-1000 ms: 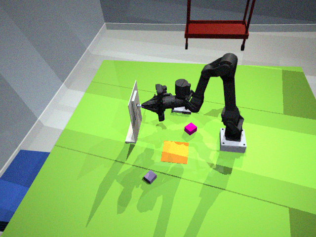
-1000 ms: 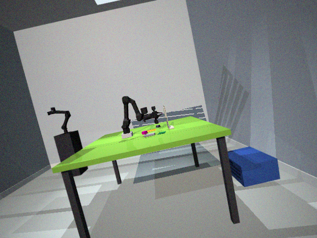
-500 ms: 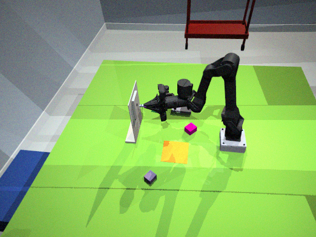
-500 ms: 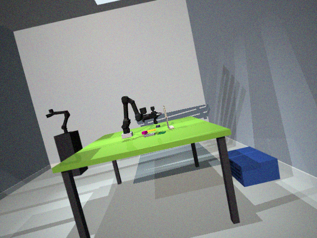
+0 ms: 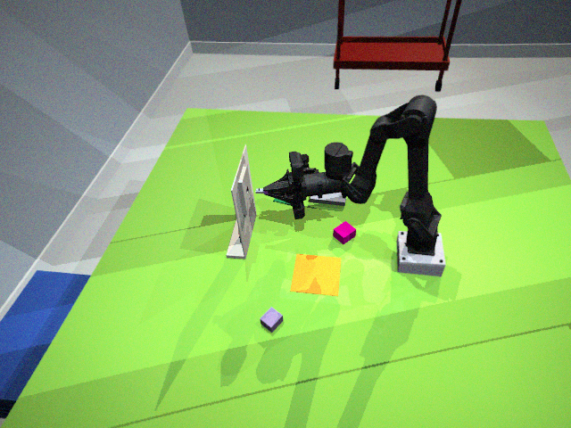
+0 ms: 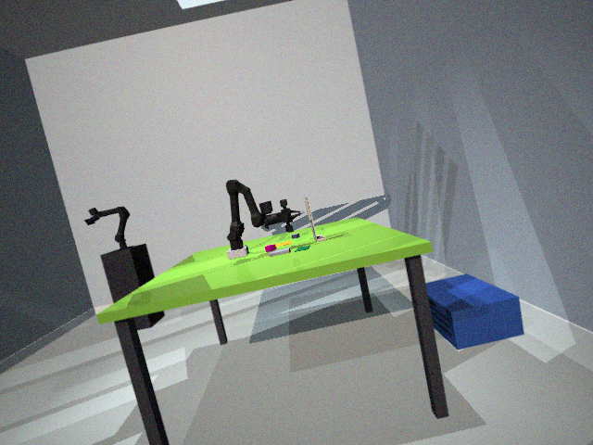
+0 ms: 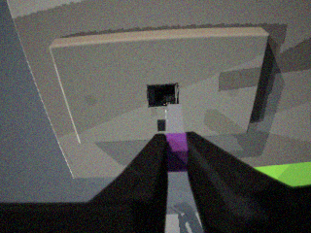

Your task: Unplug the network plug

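My gripper (image 5: 267, 190) (image 6: 301, 212) (image 7: 174, 142) is shut on the plug (image 5: 260, 190) (image 7: 175, 117), holding its purple body with the pale nose pointing at the panel. The upright panel (image 5: 244, 207) (image 6: 309, 216) (image 7: 112, 68) stands just ahead of the fingertips. Its socket (image 7: 157, 94) shows as an empty dark opening; in the wrist view the nose overlaps its lower right edge. In the top view a gap shows between nose and panel, so the plug is outside the socket. The plug's tab cannot be made out. An orange square (image 5: 316, 275) (image 6: 283, 244) lies flat on the table, away from the gripper.
A magenta block (image 5: 344, 232) (image 6: 270, 247) lies between the orange square and the arm's line. A lavender block (image 5: 270, 319) (image 6: 295, 235) lies beyond the square. A pale flat block (image 5: 328, 199) (image 6: 279, 251) and a green patch (image 5: 280, 201) (image 6: 302, 248) lie below the arm.
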Controlling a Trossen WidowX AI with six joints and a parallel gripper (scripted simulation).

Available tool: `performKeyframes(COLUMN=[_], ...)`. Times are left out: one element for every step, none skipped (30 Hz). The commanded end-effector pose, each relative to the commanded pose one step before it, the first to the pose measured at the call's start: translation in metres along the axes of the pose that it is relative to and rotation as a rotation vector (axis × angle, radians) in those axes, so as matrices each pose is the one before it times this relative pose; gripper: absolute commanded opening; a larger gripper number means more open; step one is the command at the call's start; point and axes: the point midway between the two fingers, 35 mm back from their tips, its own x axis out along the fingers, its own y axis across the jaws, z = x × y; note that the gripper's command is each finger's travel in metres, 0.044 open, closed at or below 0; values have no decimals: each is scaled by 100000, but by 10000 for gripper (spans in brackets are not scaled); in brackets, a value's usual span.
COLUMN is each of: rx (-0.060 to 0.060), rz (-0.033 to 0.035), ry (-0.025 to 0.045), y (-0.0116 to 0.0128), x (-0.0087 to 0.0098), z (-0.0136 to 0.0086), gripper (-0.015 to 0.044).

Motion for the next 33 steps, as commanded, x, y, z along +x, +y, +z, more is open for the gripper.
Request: performKeyframes(rx=[297, 1, 1, 1, 1, 1, 1, 1, 1, 1, 1, 1, 1, 1, 1, 1, 1, 1, 1, 1, 1, 1, 1, 1, 1, 1, 1, 1, 1, 1, 1, 1, 1], rz=[-95, -7, -7, -7, -7, -7, -7, -7, -7, -7, -7, -7, -7, -7, -7, -7, -7, -7, -7, -7, -7, -7, -7, -7, -7, -7, -7, -7, -7, -7, -7, -7, -7], ry=[286, 0, 0, 0, 0, 0, 0, 0, 0, 0, 0, 0, 0, 0, 0, 0, 0, 0, 0, 0, 0, 0, 0, 0, 0, 0, 0, 0, 0, 0, 0, 0, 0], y=[-44, -2, -2, -2, -2, -2, -2, -2, -2, -2, -2, -2, -2, -2, -2, -2, -2, -2, -2, -2, -2, -2, -2, -2, -2, -2, -2, -2, -2, -2, -2, -2, -2], x=[-423, -65, -64, -65, -64, -65, -64, -65, -64, -65, -64, -65, -64, -65, -64, -65, -64, -65, -64, -65, -64, -65, -64, -65, -64, -65, -64, -65, -64, -65, -64, -65, -64], z=[-135, -11, -11, -11, -11, -11, -11, -11, -11, -11, -11, -11, -11, -11, -11, -11, -11, -11, -11, -11, -11, -11, -11, -11, -11, -11, -11, -11, -11, -11, -11, -11, -11], gripper=[0, 0, 0, 0, 0, 0, 0, 0, 0, 0, 0, 0, 0, 0, 0, 0, 0, 0, 0, 0, 0, 0, 0, 0, 0, 0, 0, 0, 0, 0, 0, 0, 0])
